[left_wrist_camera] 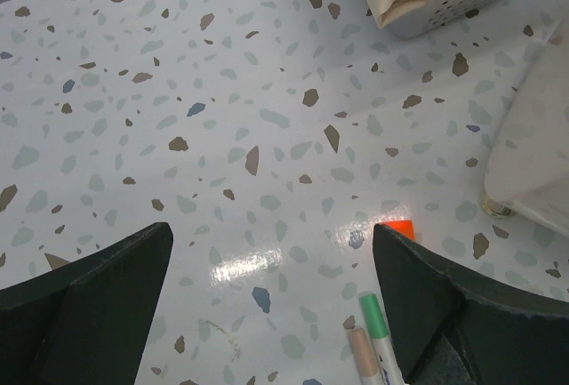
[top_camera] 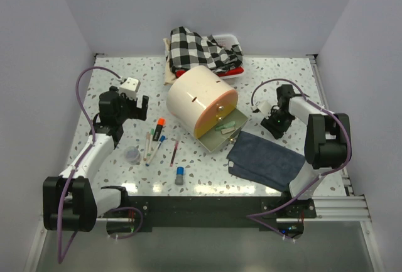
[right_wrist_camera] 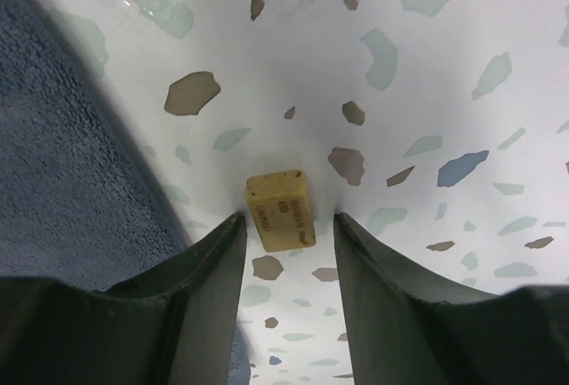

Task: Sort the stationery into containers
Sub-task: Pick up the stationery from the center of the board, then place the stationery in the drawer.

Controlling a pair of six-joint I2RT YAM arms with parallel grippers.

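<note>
So the little beige eraser (right_wrist_camera: 281, 211) is lying flat on the speckled desk (right_wrist_camera: 418, 92), right by the edge of the dark blue cloth (right_wrist_camera: 62, 154). The right pincer (right_wrist_camera: 286, 221) sits low with a finger on each side of it, about half closed, and I honestly can't tell if it's squeezing it or just framing it. Over at the cream drum cabinet (top_camera: 198, 93), one drawer (top_camera: 227, 139) stands pulled out with green bits in it. The rest is loose on the left: orange-capped marker (top_camera: 159, 125), thin pens (top_camera: 149, 146), dark red pencil (top_camera: 174, 153), blue-capped tube (top_camera: 179, 175), clear pot (top_camera: 132, 154). The left pincer (left_wrist_camera: 271, 243) hangs above the desk near the marker, spread wide with nothing in it.
</note>
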